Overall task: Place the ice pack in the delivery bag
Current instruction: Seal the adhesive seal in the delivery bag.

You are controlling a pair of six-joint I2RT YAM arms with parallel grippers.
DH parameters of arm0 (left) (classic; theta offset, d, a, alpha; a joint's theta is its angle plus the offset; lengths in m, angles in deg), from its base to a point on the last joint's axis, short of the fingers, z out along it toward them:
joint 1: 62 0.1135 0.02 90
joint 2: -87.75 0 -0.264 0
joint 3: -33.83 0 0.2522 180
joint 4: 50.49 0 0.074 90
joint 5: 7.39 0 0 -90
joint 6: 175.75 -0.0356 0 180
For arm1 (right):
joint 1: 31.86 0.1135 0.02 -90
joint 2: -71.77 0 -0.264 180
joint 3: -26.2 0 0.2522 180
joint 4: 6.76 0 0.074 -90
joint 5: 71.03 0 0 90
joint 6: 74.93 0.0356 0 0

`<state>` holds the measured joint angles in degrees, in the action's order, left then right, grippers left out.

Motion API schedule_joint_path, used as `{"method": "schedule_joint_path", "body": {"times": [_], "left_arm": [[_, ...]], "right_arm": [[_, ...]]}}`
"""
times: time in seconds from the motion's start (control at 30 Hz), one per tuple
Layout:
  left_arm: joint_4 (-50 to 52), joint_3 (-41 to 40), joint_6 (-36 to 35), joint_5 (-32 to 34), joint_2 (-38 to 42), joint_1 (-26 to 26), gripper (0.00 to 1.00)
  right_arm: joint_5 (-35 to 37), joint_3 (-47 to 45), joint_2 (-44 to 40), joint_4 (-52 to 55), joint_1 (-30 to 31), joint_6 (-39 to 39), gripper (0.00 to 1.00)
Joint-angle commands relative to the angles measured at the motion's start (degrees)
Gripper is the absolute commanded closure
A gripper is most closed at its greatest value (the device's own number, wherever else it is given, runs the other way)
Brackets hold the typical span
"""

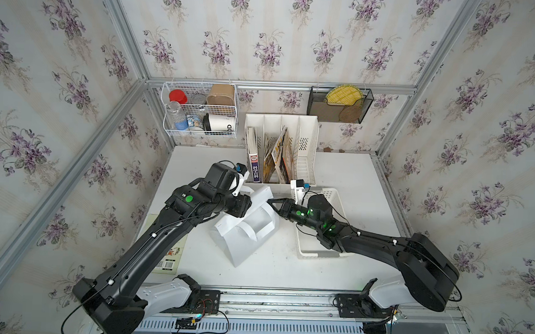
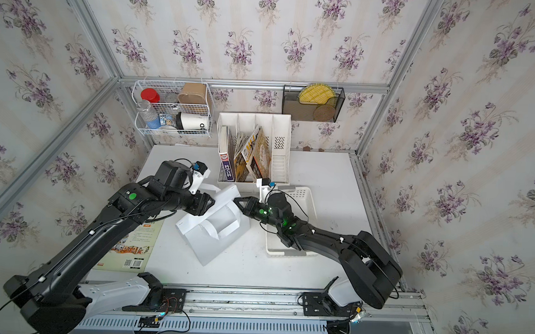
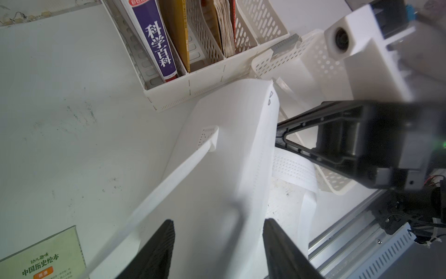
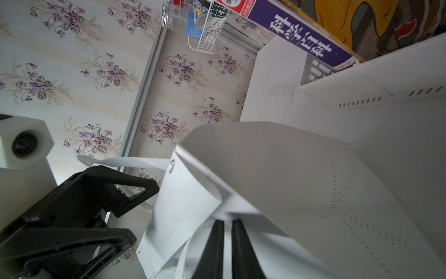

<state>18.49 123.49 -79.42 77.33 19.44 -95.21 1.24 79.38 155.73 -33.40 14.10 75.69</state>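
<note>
Here we are at the mouth of the delivery bag [image 1: 251, 235], slumped on the table [image 1: 346, 177] squarely between our two claws. Our left claw [image 3: 218, 223] is spread wide, one finger on each side of the bag's wall, gripping nothing. Our right claw [image 4: 228, 221] is pressed together and looks to be pinching a fold of the bag's rim right at its tips. The ice pack? We can't find it in any view. It may be down in the white basket [image 1: 318, 253] under the right claw's wrist, but the arm covers that.

Now the risks. With a single pinch on soft fabric, we judge the mouth could sag shut. A tug from the right claw could drag the whole bag instead of opening it. A strap handle [image 3: 169, 178] trails just beside one left-claw finger, so a careless close there would catch the strap, not the wall. The claws face each other tip to tip, near enough that a push forward from either risks a knock.

And the room. The file rack [image 1: 307, 151] stands just beyond both claws' tips, so there's little to spare ahead. Behind the left claw a book [image 2: 132, 245] lies flat under its arm. The open table is back from the tips, on the bag's closed-end side
</note>
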Motion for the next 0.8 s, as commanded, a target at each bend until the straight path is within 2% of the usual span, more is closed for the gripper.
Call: {"method": "schedule_joint_path", "body": {"times": [0.0,0.33,0.37,0.77], "left_arm": [[-0.2,-0.6,-2.8,-1.7,-0.1,0.2,0.37],[-1.7,-4.2,-3.6,-6.2,1.2,1.7,0.44],[-1.7,-4.5,-3.7,-6.2,1.3,1.9,0.48],[-1.3,-4.9,-4.6,-7.0,0.6,2.6,0.70]], "right_arm": [[-1.4,-0.1,0.1,-1.6,0.0,-0.5,0.86],[-2.0,-0.5,0.3,-2.0,0.0,-0.4,0.85],[-2.1,-0.5,0.4,-2.0,0.0,-0.4,0.85],[-2.1,-0.6,-0.7,-0.8,0.0,-1.2,0.84]]}}
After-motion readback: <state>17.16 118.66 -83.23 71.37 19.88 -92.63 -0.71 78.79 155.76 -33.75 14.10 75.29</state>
